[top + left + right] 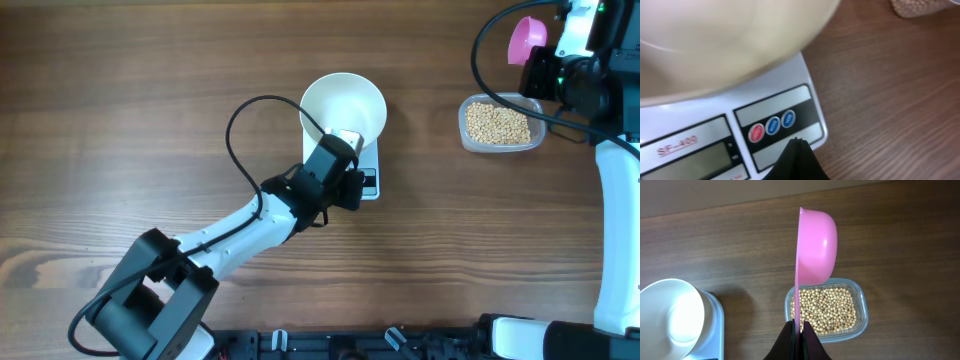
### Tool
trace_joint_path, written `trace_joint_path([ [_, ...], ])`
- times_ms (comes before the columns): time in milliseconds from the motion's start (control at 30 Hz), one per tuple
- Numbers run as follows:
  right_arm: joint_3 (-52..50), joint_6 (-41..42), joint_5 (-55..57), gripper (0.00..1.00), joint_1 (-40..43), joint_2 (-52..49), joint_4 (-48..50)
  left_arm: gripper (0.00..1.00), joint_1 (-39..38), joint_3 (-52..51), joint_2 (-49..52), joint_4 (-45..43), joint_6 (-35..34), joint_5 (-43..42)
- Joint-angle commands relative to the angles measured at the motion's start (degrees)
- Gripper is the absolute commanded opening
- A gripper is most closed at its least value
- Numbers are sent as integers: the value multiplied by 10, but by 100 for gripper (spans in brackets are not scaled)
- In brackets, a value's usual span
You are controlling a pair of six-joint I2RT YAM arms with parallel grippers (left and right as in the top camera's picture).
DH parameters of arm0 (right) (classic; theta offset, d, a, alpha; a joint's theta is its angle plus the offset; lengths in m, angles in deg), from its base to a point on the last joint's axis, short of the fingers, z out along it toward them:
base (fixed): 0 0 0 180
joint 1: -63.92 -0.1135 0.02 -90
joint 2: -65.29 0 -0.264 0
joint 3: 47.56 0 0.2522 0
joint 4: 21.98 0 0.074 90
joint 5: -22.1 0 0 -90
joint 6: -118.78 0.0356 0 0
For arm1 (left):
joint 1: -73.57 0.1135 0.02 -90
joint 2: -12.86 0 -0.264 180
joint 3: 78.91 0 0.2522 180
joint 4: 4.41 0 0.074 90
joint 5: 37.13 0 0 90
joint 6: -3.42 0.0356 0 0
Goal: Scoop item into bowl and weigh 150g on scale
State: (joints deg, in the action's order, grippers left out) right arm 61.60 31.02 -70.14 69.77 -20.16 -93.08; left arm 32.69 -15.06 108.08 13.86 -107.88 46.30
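Beans (497, 123): lie heaped in clear tub (468, 142) on desk (150, 100), well right of white bowl (343, 105) atop scale (369, 182), with right gripper (797, 328) clamped on pink scoop (817, 245) handle above them, left gripper (796, 142) closed on nothing beside scale's buttons (772, 126)

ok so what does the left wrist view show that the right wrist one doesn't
Only left wrist: the scale close up, with its display, three round buttons and the shut left pincer at its front edge. Only right wrist: the pink scoop, edge-on, gripped by the right pincer, and the empty inside of the bowl. Both: the bowl on the scale, the tub of beans, the wooden table.
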Motion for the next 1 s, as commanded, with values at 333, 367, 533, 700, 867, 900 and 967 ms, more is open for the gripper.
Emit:
trace_joint_path([
  [333,6,-21,11,4,2,-5,8,4,21,-76,-95,-40,-35,7],
  [367,6,-21,11,4,2,-5,8,4,21,-78,-88,-44,-54,30],
  [533,6,-21,9,4,2,-5,8,4,24,-78,-45,-51,-75,51],
  [700,6,-21,9,4,2,-5,8,4,24,-78,-20,-70,-75,43],
  [867,6,-21,7,4,2,-5,11,4,24,-78,20,-105,-75,30],
  [900,6,-21,7,4,2,-5,12,4,24,-78,25,-114,-75,30],
  [967,6,-21,7,4,2,-5,12,4,24,-78,28,-136,-75,21],
])
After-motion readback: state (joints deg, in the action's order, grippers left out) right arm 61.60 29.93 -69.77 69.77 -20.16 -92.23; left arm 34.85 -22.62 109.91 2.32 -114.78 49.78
